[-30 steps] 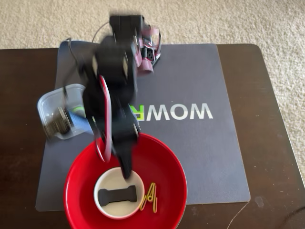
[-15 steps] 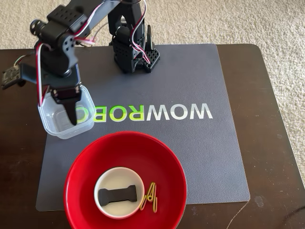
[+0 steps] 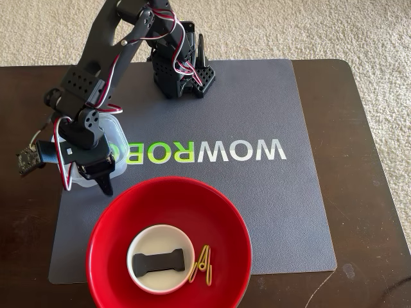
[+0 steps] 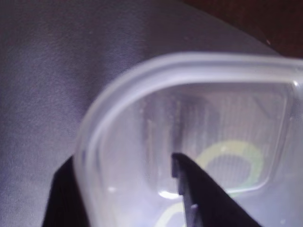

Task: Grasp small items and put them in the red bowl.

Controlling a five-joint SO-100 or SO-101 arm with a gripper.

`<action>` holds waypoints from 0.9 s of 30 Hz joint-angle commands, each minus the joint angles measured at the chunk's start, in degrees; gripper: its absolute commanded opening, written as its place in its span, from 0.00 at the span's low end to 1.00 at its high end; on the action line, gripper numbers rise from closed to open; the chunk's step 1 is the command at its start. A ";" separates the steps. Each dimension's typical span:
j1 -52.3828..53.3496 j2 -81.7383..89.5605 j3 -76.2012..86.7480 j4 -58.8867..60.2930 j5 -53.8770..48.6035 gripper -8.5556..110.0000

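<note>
Fixed view
Floor: beige carpet is showing behind the table and down its right side.
Table: a dark brown wooden top is filling most of the picture.
Mat: a grey mat is lying on the table, its printed word reading upside down and mirrored.
Arm: the black arm is reaching from its base at the mat's far edge toward the left side.
Gripper: the gripper is pointing down over the near rim of the tub; from here I cannot tell how the jaws are standing.
Tub: it is sitting on the mat's left part, just behind the red bowl and mostly covered by the arm.
Red bowl: it is resting on the mat's near left corner, cut by the lower edge.
White bowl: the white bowl is sitting inside the red bowl, left of centre.
Clip: the black clip is lying flat in the white bowl.
Clothespin: the clothespin is lying on the red bowl's floor, just right of the white bowl.

Wrist view
Tub: the clear rim is filling the picture, with mat beyond it and dark table at the top right.
Gripper: the gripper is straddling the tub wall, one finger inside and the other outside at lower left; whether they are pressing the wall I cannot tell.
</note>
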 commanded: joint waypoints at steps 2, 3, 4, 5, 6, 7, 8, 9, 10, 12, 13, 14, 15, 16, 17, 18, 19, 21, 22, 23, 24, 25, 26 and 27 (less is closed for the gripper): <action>1.76 7.65 0.00 3.87 0.53 0.07; 1.85 10.72 0.00 4.31 0.18 0.07; 2.02 14.15 0.00 4.48 -0.26 0.07; 2.11 17.58 0.00 4.83 -0.35 0.07; 2.11 20.83 -0.18 5.19 -0.70 0.07; 2.11 23.99 -0.53 5.54 -0.70 0.07; 1.93 26.89 -0.62 5.62 -0.70 0.07; 1.49 29.88 -0.62 5.62 -0.70 0.07; 0.97 32.87 -0.70 5.62 -0.70 0.07; -1.32 38.76 -0.79 5.54 -1.32 0.07; -2.90 41.57 -0.79 5.27 -2.11 0.07; -5.01 44.38 -0.70 5.01 -2.55 0.07; -7.65 47.02 -0.62 4.39 -3.60 0.07; -10.72 48.96 -0.53 3.60 -4.57 0.07; -14.33 49.66 -1.14 3.52 -5.54 0.07; -17.93 49.48 -2.29 3.52 -6.42 0.07; -21.71 48.25 -3.78 3.43 -6.68 0.07; -28.04 43.07 -6.59 1.76 -6.24 0.07; -30.23 38.67 -8.44 0.70 -6.06 0.07; -31.82 33.05 -11.69 0.35 -6.68 0.07; -32.96 26.72 -16.44 0.26 -8.44 0.07; -33.84 19.86 -22.06 0.26 -10.37 0.07; -34.54 13.18 -28.12 0.53 -12.04 0.07; -35.24 6.24 -34.98 0.97 -13.10 0.07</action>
